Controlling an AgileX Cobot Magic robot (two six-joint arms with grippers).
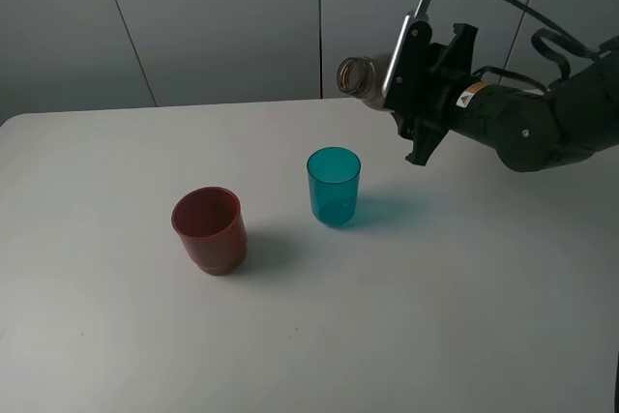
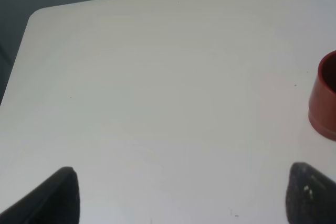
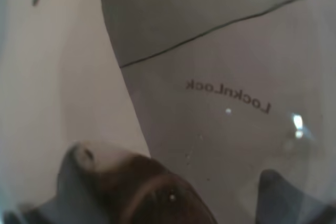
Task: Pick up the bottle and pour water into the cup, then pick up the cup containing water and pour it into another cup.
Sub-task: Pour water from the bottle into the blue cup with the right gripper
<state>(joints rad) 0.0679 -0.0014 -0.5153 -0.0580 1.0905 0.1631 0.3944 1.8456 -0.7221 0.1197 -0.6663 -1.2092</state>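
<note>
Red cup aside, our right gripper clamps the tipped bottle with its mouth seemingly off the teal cup, so we risk spilling onto the table.

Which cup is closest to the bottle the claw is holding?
The see-through teal-blue cup. It stands nearest the mouth of the tipped bottle, while the dark red cup sits farther away, beyond the teal one.
</note>
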